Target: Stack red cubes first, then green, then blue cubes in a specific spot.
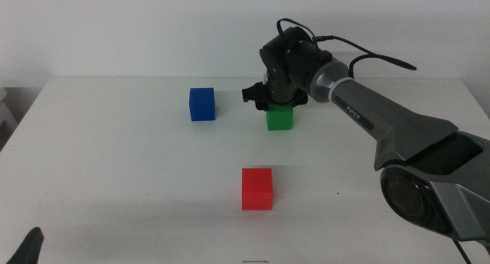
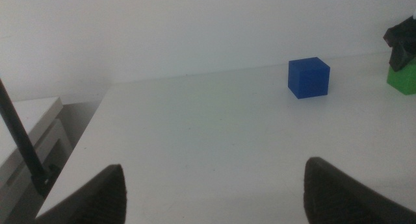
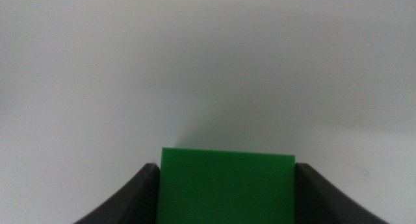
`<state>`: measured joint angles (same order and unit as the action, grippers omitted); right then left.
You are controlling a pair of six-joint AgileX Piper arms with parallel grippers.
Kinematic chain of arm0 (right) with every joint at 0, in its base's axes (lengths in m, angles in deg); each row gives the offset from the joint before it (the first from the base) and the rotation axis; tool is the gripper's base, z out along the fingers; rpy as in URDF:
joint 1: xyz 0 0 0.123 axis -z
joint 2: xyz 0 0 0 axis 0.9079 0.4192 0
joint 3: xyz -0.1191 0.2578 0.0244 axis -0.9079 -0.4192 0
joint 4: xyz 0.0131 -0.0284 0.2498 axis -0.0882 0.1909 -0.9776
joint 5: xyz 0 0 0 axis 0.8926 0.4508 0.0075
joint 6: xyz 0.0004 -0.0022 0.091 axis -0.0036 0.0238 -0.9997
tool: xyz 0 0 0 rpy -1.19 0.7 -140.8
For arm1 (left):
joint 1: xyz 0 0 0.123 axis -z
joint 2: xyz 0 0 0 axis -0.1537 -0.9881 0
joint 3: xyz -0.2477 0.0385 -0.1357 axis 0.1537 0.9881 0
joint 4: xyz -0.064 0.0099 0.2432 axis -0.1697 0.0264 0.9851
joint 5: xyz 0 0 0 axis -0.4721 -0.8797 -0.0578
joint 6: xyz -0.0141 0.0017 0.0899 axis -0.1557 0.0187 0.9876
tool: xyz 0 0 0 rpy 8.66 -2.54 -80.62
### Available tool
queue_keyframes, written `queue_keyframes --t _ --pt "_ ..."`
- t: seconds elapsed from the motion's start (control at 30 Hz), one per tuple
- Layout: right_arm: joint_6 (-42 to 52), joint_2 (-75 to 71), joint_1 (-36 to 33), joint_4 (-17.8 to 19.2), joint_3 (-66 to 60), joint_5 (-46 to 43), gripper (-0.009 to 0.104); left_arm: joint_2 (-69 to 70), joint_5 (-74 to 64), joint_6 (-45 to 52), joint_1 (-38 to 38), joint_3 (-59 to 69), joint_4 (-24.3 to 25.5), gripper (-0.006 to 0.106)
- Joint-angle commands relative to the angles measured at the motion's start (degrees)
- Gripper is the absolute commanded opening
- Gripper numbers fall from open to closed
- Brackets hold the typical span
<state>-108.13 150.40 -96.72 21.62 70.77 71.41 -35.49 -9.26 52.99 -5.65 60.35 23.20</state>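
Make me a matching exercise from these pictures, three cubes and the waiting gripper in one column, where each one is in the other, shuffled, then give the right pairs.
Things:
1. red cube
2. green cube
3. blue cube
4. left gripper

Places:
A. far side of the table, alone, left of the working arm in the middle view
B. between the jaws of the right gripper
C. waiting at the table's near left corner, jaws apart
D. nearest the camera in the middle view, alone on the white table

Pairs: 1-D, 2-B, 3-A, 4-C
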Motion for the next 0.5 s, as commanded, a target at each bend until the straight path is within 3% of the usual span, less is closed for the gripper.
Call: queue_keyframes --t 0.0,0.13,0.27,0.47 --pt "2.01 -4.91 0.48 1.45 1.79 0.38 -0.002 1.17 4.79 -0.52 0.05 -0.17 -0.64 0.094" --pt "2.01 -9.9 -0.42 1.59 1.13 4.43 -0.001 1.17 4.79 -0.52 0.05 -0.17 -0.64 0.094" --pt "0.13 -20.45 -3.37 7.09 -9.21 9.17 -0.001 1.17 4.79 -0.52 0.05 -0.17 -0.64 0.094" --pt "-11.57 -40.09 -9.85 8.33 -35.0 -1.64 -0.001 1.17 4.79 -0.52 0.05 -0.17 -0.64 0.094"
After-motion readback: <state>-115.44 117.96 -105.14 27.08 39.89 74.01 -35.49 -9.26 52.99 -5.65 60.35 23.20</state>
